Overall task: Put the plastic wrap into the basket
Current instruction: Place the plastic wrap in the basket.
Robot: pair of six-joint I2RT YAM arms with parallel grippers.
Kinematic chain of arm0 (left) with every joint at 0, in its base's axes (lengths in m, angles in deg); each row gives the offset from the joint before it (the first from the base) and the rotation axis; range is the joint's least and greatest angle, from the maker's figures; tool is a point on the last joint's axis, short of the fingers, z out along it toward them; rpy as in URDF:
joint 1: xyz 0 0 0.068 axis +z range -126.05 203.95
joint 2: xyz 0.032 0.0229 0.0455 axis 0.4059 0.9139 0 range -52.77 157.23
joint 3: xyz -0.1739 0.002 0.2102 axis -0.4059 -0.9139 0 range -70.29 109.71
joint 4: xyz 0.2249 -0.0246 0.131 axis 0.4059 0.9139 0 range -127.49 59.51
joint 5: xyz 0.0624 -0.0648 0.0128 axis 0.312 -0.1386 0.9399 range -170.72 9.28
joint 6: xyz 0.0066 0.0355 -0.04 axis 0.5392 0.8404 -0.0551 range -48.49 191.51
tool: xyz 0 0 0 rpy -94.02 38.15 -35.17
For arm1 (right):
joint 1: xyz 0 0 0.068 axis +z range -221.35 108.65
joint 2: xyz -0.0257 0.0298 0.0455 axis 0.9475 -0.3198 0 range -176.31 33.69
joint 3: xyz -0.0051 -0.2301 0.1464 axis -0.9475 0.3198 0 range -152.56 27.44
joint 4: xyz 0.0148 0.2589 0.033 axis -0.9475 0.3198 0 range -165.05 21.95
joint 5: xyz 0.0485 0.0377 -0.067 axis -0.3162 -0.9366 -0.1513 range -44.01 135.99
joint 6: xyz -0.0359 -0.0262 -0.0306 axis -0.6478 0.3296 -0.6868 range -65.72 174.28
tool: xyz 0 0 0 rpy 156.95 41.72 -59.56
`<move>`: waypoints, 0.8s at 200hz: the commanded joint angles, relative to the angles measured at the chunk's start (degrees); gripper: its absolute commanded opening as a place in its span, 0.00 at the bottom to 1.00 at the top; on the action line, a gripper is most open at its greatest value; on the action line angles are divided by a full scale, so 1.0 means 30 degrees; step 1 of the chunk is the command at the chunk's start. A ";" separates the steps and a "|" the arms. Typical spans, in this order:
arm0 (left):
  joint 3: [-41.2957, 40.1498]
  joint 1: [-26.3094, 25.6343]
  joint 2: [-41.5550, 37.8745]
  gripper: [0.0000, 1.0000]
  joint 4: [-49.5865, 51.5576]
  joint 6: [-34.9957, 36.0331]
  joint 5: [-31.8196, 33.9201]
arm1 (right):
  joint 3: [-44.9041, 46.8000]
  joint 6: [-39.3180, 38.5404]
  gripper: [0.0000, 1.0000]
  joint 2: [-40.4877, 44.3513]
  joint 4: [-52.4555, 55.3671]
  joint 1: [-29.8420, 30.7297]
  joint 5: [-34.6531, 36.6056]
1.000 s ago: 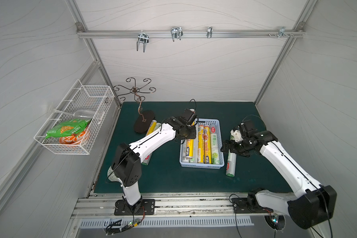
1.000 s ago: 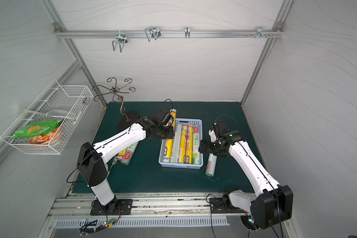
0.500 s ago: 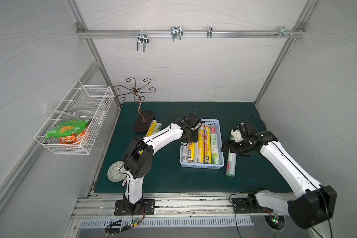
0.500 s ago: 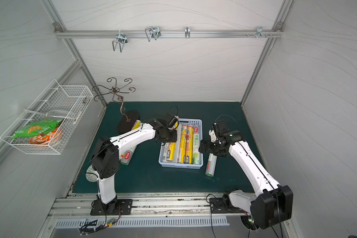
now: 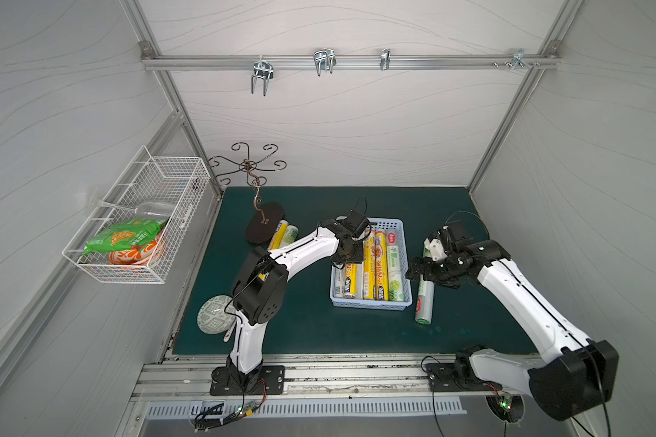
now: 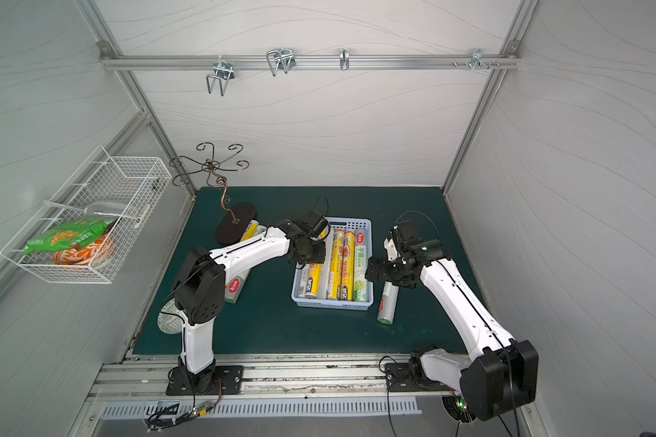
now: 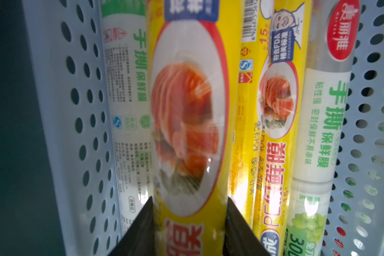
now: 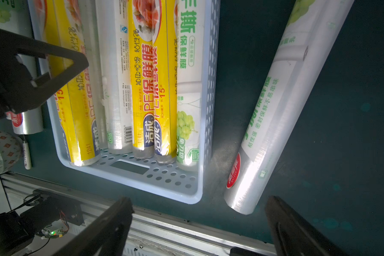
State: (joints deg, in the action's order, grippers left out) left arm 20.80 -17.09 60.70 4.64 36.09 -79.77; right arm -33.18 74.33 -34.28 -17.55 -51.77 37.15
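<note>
One yellow roll [image 7: 186, 110] of plastic wrap is clamped near its middle between the black fingers [image 7: 140, 230] of the left hand [image 7: 190, 215], which is closed tight against its sides. The roll lies lengthwise inside the basket [image 7: 75, 110], in the half toward the left arm, and in the right wrist view one end [image 8: 82, 155] reaches the basket's front wall. A white roll [image 8: 114, 88] with small print lies right beside it. Two more yellow rolls [image 8: 142, 88] and a grape-printed roll [image 8: 187, 88] fill the rest of the basket up to its right wall, all running the same way. Just beside that right wall, outside the basket, a loose roll [image 5: 424, 299] in white with green print lies on the green bench [image 5: 319, 333], slightly angled to the basket. The right hand [image 8: 197, 206] hangs over this roll with its jaws spread wide and nothing between them. To the basket's left, near the dark foot of a metal hook stand [image 5: 264, 227], two rolls [image 5: 284, 236] lie side by side on the bench. A wire basket [image 5: 137, 227] hangs on the wall beyond them.
</note>
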 commanded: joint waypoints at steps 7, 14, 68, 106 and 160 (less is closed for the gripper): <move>0.0840 -0.0057 0.0514 0.35 -0.0171 -0.0147 0.0679 | 0.0197 0.0081 0.99 0.0159 0.0277 -0.0085 0.0135; 0.0813 -0.0035 0.0571 0.36 -0.0149 -0.0118 0.0692 | 0.0197 0.0078 0.99 0.0179 0.0262 -0.0096 0.0149; 0.0789 -0.0073 0.0420 0.57 0.0284 0.0263 0.0962 | 0.0226 0.0115 0.99 0.0140 0.0190 -0.0096 0.0103; 0.0280 -0.0100 -0.0834 0.68 -0.0190 0.0637 0.1031 | 0.0037 0.0316 0.99 0.0045 0.0274 -0.0108 0.0244; -0.0626 -0.0097 -0.3179 0.77 -0.0628 0.1246 0.1161 | -0.0184 0.0632 0.99 0.0054 0.0347 -0.0105 0.0441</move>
State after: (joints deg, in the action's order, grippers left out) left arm 19.36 -17.11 55.68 4.55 38.05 -77.65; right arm -33.14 75.27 -34.30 -17.55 -51.82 37.65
